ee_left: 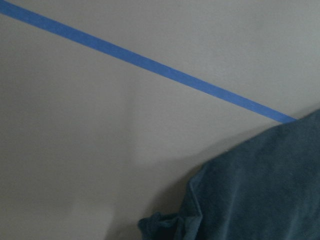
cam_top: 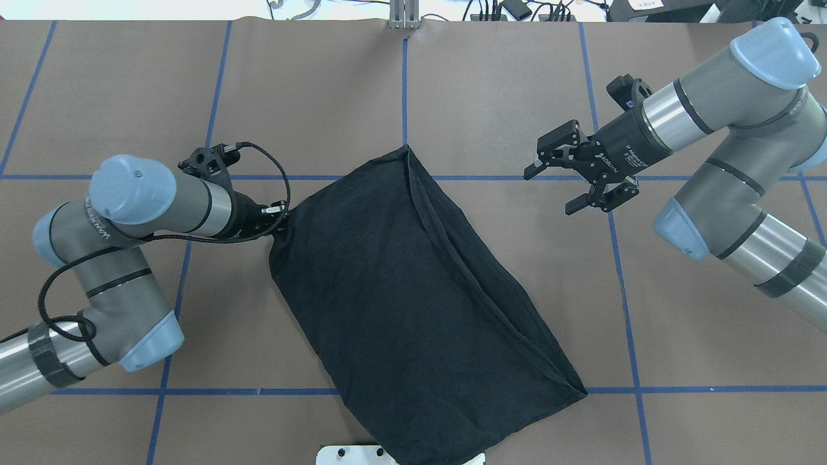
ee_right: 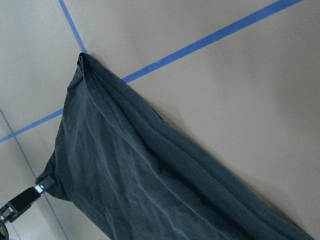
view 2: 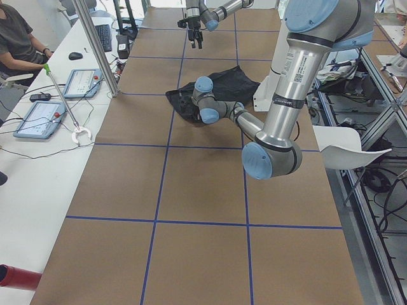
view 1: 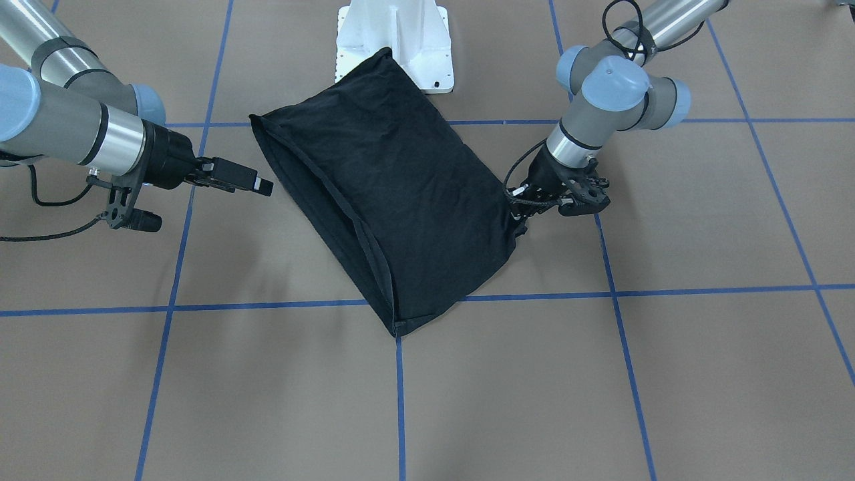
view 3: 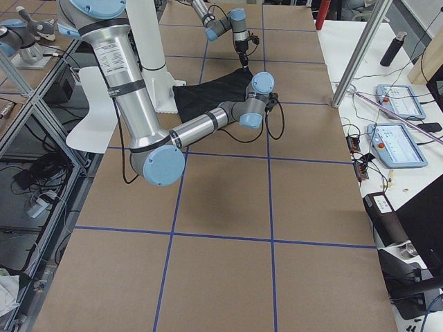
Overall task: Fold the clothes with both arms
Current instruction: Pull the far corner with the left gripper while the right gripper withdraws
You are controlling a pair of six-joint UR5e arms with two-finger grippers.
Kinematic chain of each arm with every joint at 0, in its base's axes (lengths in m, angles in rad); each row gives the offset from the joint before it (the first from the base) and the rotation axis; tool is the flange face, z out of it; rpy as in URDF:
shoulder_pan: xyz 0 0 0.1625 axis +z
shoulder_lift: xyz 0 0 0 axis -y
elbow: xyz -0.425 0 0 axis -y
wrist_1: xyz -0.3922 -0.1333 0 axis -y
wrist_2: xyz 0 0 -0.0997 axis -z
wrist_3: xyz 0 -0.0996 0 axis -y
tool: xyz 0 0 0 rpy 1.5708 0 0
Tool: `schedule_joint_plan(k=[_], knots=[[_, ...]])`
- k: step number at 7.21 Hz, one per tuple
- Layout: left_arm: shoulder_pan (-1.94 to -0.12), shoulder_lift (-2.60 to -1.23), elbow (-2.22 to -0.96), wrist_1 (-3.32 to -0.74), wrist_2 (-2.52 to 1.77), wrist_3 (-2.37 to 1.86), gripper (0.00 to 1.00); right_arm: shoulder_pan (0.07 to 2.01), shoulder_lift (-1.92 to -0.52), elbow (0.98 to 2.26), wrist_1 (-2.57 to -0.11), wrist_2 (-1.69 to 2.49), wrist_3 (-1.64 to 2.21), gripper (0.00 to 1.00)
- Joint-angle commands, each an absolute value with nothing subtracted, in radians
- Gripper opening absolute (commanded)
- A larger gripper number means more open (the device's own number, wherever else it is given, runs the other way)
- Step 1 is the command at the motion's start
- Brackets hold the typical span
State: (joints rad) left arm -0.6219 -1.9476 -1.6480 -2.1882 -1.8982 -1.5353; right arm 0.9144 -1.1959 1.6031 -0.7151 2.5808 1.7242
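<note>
The black T-shirt [cam_top: 407,290] lies folded in a slanted rectangle on the brown table, and no logo shows. It also appears in the front view [view 1: 394,194] and the right wrist view [ee_right: 150,190]. My left gripper [cam_top: 279,218] sits low at the shirt's left corner, shut on the bunched cloth [view 1: 518,224]. That bunched corner [ee_left: 165,222] fills the bottom of the left wrist view, where the fingers are hidden. My right gripper [cam_top: 554,189] hovers open beyond the shirt's far right edge, touching nothing [view 1: 266,187].
The white pedestal base [view 1: 394,40] stands at the shirt's near end, partly under the cloth. Blue tape lines [cam_top: 404,84] cross the table. A side bench with pendants [view 2: 44,117] and a seated person [view 2: 19,38] runs along the far edge, past a metal post [view 2: 95,44].
</note>
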Motion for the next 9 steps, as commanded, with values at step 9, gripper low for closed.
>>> schedule_joint_plan(k=[9], knots=[[-0.791, -2.511, -0.9, -2.483, -1.76, -1.528, 0.0, 0.94, -1.209, 1.601, -0.715, 2.568, 1.724, 1.0]])
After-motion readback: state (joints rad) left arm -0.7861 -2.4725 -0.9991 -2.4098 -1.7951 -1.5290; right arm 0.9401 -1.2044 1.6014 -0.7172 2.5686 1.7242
